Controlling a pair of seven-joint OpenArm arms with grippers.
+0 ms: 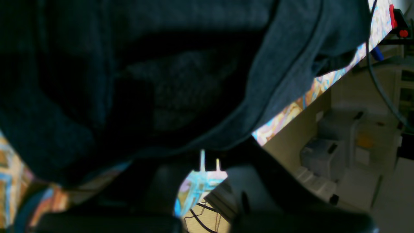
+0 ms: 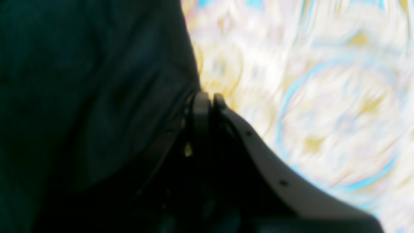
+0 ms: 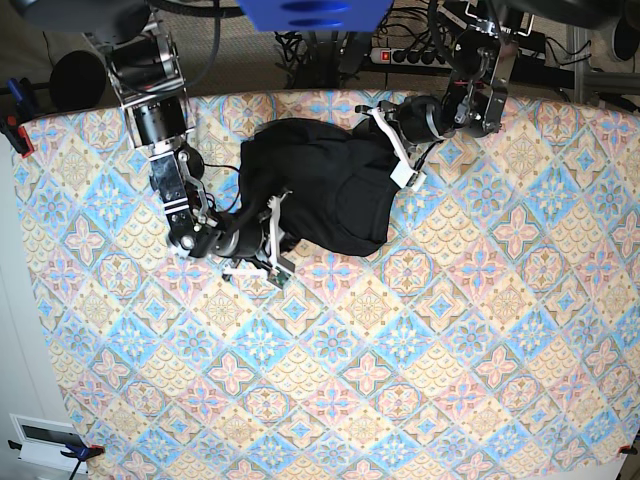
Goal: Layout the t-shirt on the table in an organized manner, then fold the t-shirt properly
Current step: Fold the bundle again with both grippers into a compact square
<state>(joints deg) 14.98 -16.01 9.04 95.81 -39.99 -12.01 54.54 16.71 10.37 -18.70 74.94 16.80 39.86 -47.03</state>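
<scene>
The black t-shirt (image 3: 320, 190) lies bunched in a rumpled heap at the far middle of the table (image 3: 400, 380) with its pastel diamond cloth. My left gripper (image 3: 398, 150) is at the heap's right edge. In the left wrist view dark fabric (image 1: 161, 81) drapes over its fingertips, and the gripper (image 1: 213, 152) is shut on the t-shirt. At the heap's near left edge is my right gripper (image 3: 277, 232). Its two fingertips (image 2: 201, 106) are pressed together on the hem of the t-shirt (image 2: 81, 97), over the table (image 2: 307, 81).
A power strip and cables (image 3: 410, 55) lie beyond the table's far edge. A clamp (image 3: 15, 130) holds the far left corner. Grey boxes (image 1: 339, 152) stand on the floor past the table edge (image 1: 284, 116). Both arms reach in from the far side.
</scene>
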